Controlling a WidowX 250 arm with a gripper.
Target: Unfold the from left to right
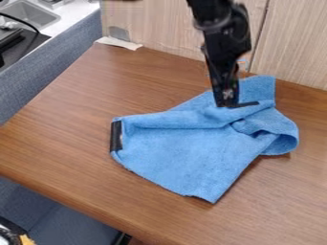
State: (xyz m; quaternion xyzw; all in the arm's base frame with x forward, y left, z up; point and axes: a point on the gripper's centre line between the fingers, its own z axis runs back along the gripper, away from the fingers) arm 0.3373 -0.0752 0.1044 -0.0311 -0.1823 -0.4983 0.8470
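Observation:
The gripper (226, 103) hangs down from the top edge over the upper right part of a blue cloth (185, 153), at the cloth or just above it. The cloth lies partly folded and crumpled on the brown table, with a fold along its upper side and a curled, bunched portion at the right. A black strip (116, 136) runs along its left edge, and another dark strip (248, 104) lies right beside the gripper. One corner points toward the camera, and another part extends up behind the gripper.
The wooden table (83, 119) meets a wood-panelled wall (290, 43) at the back. A pale scrap (119, 43) lies at the far left corner. Beyond the grey partition (70, 45) are a sink (32, 14) and a dark appliance.

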